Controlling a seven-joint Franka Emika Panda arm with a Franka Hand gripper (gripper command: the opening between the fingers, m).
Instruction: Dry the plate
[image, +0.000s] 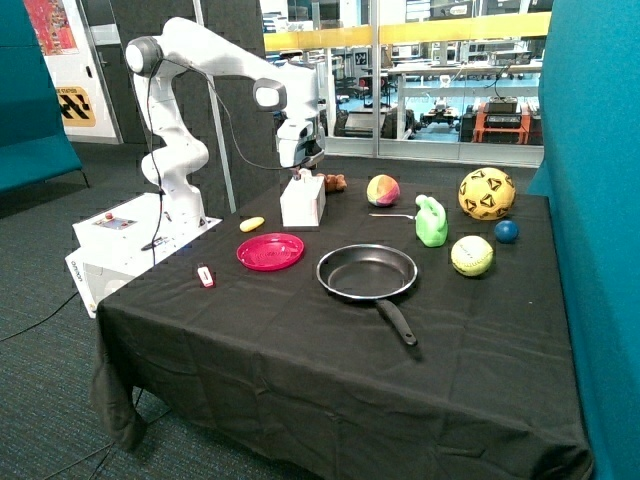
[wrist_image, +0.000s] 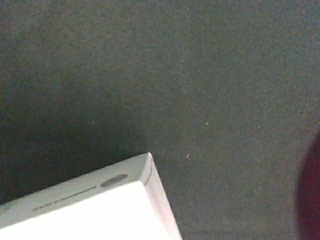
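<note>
The red-pink plate (image: 270, 251) lies flat on the black tablecloth, towards the table's front from a white tissue box (image: 302, 205). A white tissue tuft (image: 303, 176) sticks up from the top of the box. My gripper (image: 300, 165) hangs straight above that tuft, very close to it. The wrist view shows only one corner of the white box (wrist_image: 100, 210) over the black cloth, plus a dark red blur (wrist_image: 311, 195) at the frame's border that may be the plate. Nothing lies on the plate.
A black frying pan (image: 366, 272) sits beside the plate, handle towards the front edge. Around them lie a yellow banana-like piece (image: 252, 224), a small red and white object (image: 206, 276), a green jug (image: 431, 221), several balls (image: 486, 193) and a brown toy (image: 334, 182).
</note>
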